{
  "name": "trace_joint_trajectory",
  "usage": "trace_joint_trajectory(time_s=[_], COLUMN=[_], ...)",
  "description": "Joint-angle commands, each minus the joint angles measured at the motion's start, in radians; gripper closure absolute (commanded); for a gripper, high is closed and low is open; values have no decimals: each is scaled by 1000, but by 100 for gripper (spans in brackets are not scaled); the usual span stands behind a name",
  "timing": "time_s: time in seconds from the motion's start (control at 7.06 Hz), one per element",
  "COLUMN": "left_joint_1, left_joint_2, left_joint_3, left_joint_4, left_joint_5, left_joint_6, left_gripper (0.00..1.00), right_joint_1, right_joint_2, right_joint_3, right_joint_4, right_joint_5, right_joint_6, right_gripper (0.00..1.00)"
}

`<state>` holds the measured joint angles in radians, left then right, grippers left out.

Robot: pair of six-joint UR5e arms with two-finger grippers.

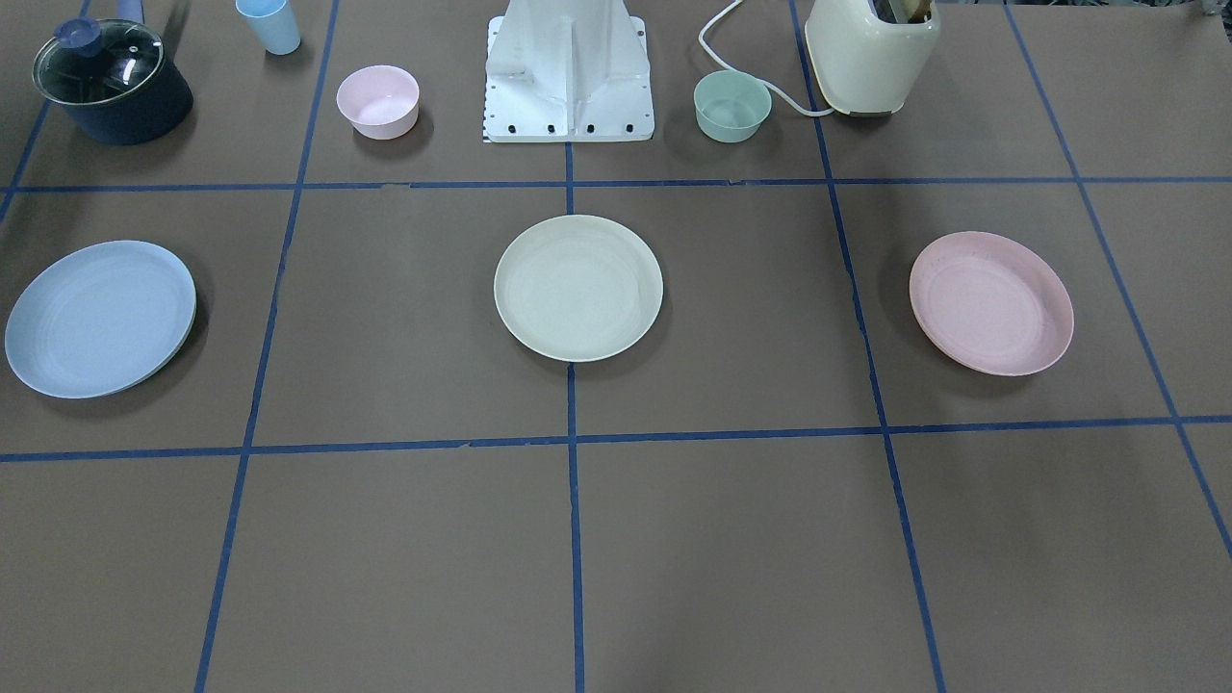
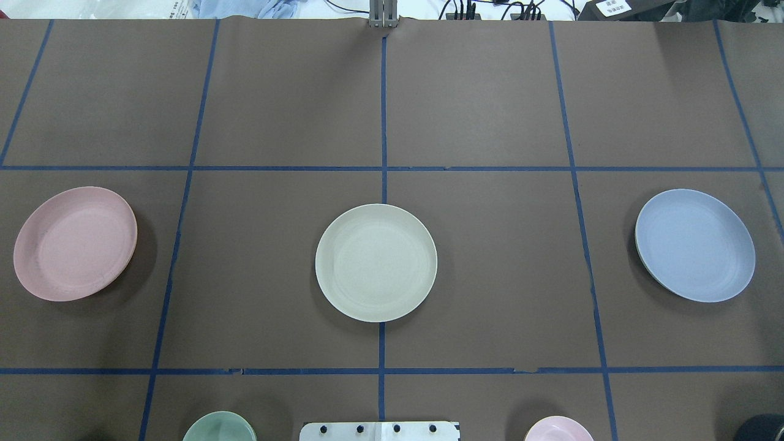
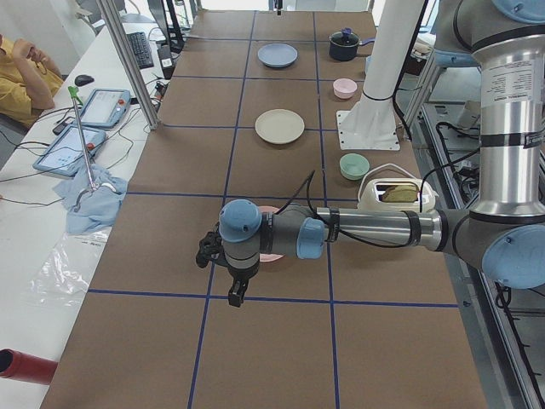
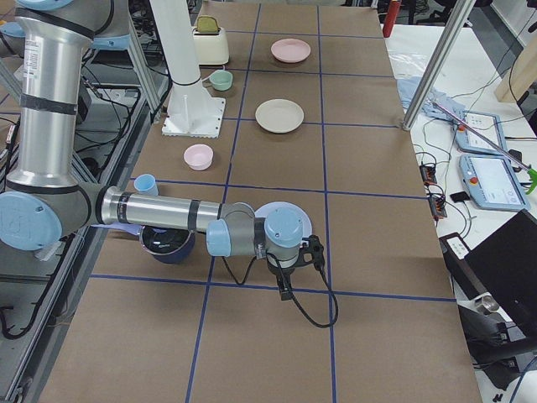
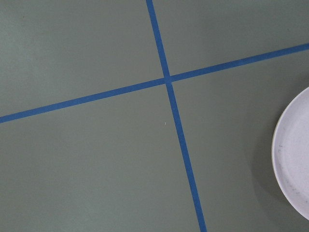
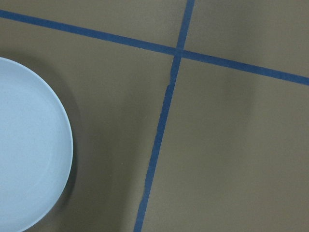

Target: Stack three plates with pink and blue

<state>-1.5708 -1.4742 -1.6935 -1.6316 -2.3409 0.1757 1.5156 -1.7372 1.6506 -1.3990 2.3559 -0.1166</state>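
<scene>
**Bench** [image 2: 478, 92]: brown covering, divided into squares by blue tape [image 2: 383, 122].

**Plates, three, lying flat in one row across the middle of the bench, well apart, none stacked:**
- Cream-white plate [image 2: 376, 262]: centre of the bench, straight out from the robot base [image 1: 568, 77], sitting on a tape line.
- Pale pink plate [image 2: 75, 242]: toward the bench end on the robot's left.
- Light blue plate [image 2: 694, 245]: toward the bench end on the robot's right.

**Tools:**
- Left tool [image 3: 236, 298]: pointing down above the bench, just beside the pale pink plate on its side toward the left end. It holds nothing visible. It shows only in a side view, so I cannot tell whether its fingers are apart or together.
- Right tool [image 4: 284, 294]: pointing down above the bench, just beside the light blue plate on its side toward the right end. Its finger state likewise cannot be told.

**Other items, along the robot's edge of the bench:**
- Small green bowl [image 1: 732, 106] and toaster [image 1: 871, 53], on the robot's left of the base.
- Small pink bowl [image 1: 377, 100], blue cup [image 1: 269, 24] and a dark pot [image 1: 111, 82] with a glass lid, on its right, the pot nearest that corner.
</scene>
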Motion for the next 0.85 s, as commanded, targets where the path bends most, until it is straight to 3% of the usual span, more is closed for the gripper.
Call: trace_joint_trajectory(time_s=[0.0,0.43,0.71], left_joint_1=[2,8,8], left_joint_2=[0,0,-27], left_joint_3=[-14,-89,-103], left_joint_4=[-13,-80,-292], left_joint_5=[2,5,1], left_joint_6=[2,-8,-10], left_gripper=[0,0,0], right_joint_1=[0,0,0], right_joint_2=[2,34,42], right_joint_3=[5,41,48], right_joint_4=[2,50,308], right_joint_5=[0,5,-7], right_joint_6=[0,3,15], right_gripper=[0,0,0])
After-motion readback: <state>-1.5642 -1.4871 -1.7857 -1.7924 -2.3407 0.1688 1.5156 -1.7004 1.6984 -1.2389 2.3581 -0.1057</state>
